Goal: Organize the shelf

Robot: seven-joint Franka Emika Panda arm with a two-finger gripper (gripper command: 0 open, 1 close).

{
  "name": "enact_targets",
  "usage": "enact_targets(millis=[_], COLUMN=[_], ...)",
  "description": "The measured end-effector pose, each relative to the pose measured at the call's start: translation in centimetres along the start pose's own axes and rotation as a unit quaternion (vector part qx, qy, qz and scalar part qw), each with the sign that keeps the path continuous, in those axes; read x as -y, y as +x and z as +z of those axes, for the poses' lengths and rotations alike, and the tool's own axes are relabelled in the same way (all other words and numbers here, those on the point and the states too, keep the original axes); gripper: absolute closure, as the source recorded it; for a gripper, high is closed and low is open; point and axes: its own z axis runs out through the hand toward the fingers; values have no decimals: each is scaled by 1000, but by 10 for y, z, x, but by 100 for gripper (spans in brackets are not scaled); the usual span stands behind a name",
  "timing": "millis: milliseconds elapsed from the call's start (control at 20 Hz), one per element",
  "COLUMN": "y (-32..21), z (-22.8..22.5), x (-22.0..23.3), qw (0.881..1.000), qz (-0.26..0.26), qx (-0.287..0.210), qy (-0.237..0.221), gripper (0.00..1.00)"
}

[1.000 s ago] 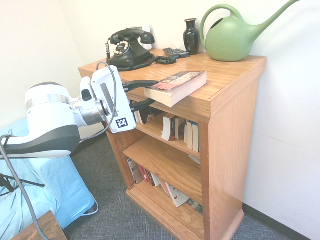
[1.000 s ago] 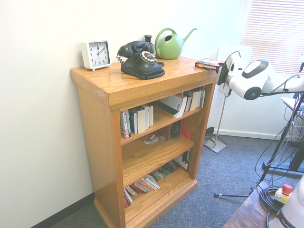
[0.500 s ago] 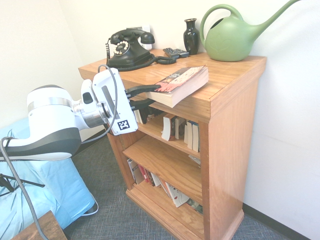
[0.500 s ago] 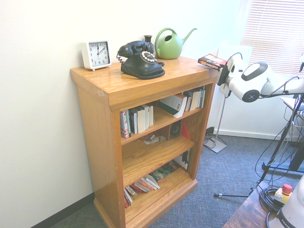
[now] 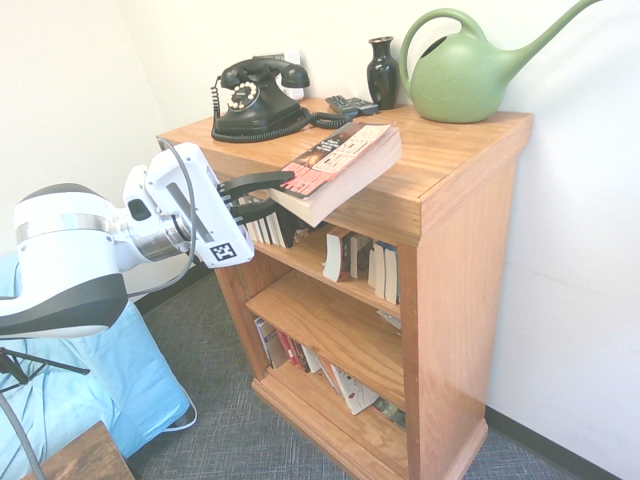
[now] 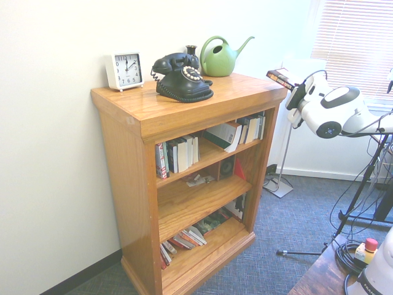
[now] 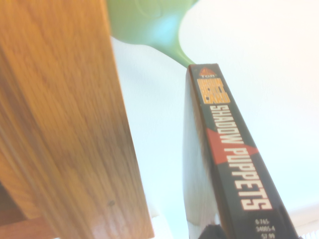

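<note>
Pincer (image 5: 283, 194) clamped on a tilted paperback (image 5: 336, 168), far end over the shelf (image 5: 455, 150) top, watering can (image 5: 462, 75) beyond

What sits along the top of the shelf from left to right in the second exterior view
Clock → black telephone → dark vase → green watering can → book, tilted at the shelf's right edge and held in the tool.
</note>
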Motion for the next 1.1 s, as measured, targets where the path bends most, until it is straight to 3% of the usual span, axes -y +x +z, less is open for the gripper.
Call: enact_targets(millis=[500, 1100], y=[14, -7], z=[-102, -148], x=[18, 64], qw=[993, 967], qz=[100, 166], qx=[66, 176], qy=[-17, 83], gripper=[100, 100])
